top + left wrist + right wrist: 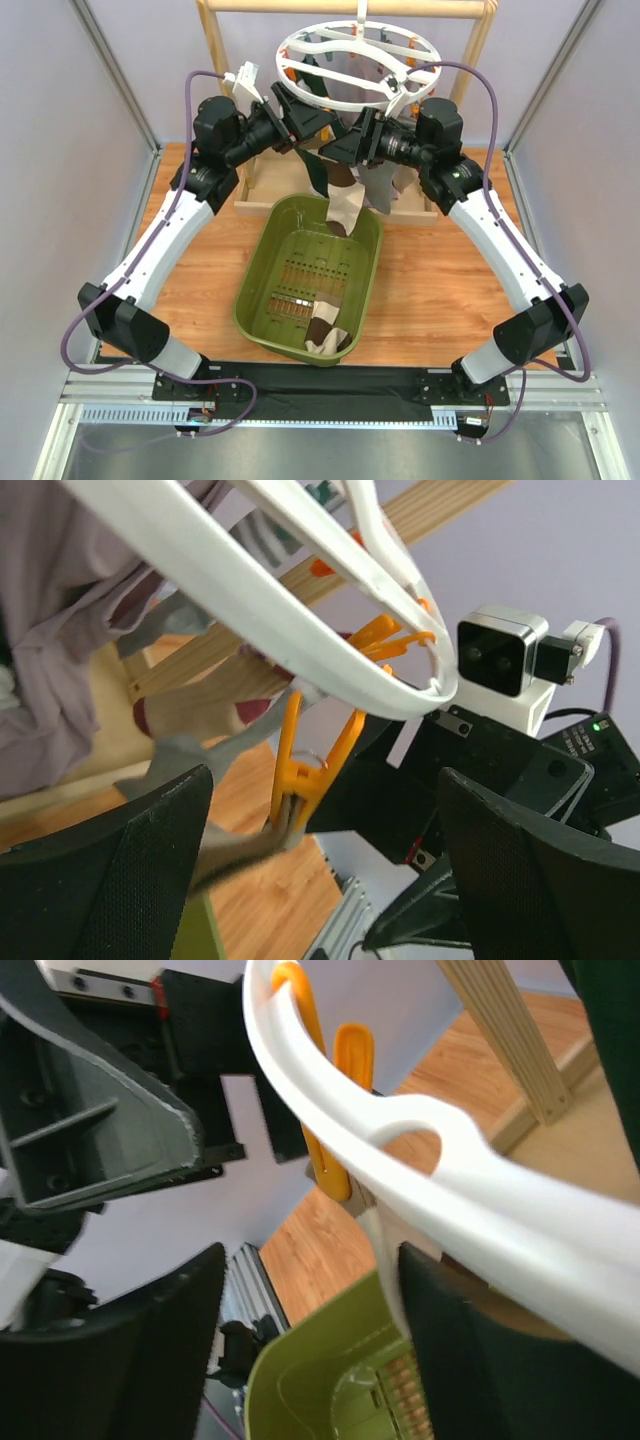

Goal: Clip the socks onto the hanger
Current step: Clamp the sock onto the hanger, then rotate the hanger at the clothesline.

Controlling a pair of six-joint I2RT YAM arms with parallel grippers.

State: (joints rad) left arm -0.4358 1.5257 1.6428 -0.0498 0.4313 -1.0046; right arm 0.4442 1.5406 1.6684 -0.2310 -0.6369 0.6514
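Observation:
The white ring hanger (pixel 355 65) hangs from the wooden rail at the top centre. Several socks dangle below it: a dark green one (pixel 318 178), a brown-and-cream one (pixel 346 210) and a lilac-grey one (pixel 382 190). My left gripper (pixel 303 125) stands open just under the ring. In the left wrist view an orange clip (pixel 305 775) pinches the brown-and-cream sock (pixel 230 845) between my open left gripper (pixel 320 870) fingers, touching neither. My right gripper (pixel 310 1350) is open too, below the same orange clip (pixel 330 1110), which holds the cream sock edge (pixel 385 1260).
The olive-green basket (pixel 245 298) sits on the table below the grippers, with one brown-and-cream sock (pixel 325 335) at its near end. The wooden rack (pixel 350 8) and its posts stand behind the hanger. Grey walls close in both sides.

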